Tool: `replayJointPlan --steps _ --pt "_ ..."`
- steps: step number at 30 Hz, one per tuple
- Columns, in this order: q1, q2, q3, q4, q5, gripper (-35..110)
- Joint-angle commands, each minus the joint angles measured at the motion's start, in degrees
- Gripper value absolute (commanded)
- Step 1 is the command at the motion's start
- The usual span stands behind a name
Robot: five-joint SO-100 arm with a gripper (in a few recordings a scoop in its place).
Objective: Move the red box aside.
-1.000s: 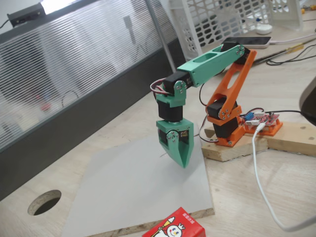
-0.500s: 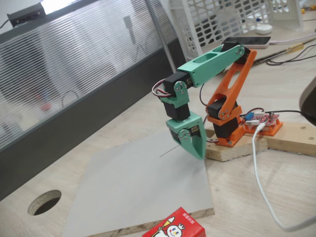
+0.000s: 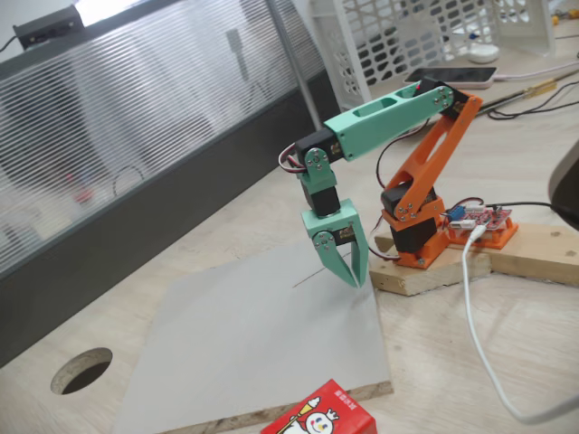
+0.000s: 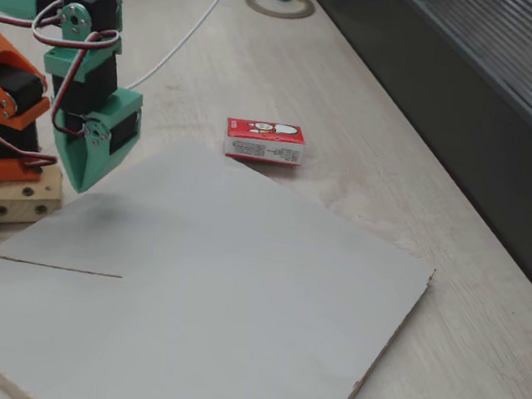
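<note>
Both fixed views show us pulling the gripper [image 3: 355, 277] back toward the board's [image 3: 253, 353] base-side corner, its jaws now parting slightly and empty. We are leaving the box [image 4: 265, 142] off the board's edge, apparently already aside.

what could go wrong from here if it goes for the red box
1. The small red cardboard box lies flat on the wooden table just off the corner of the grey flat board, so a low sweep by the green gripper could catch that board's raised edge.
2. The white cable runs along the table near the box and could be snagged by a wide push.
3. The box lies flat and low, so a top-down pinch may slip off.
</note>
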Motion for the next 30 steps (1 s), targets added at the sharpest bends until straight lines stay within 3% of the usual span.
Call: replayJointPlan --steps 1,7,30 --pt "5.63 4.57 0.18 1.14 0.00 4" --pt "13.71 4.13 0.44 1.14 0.00 4" --pt "13.80 4.48 0.44 2.02 0.09 4"
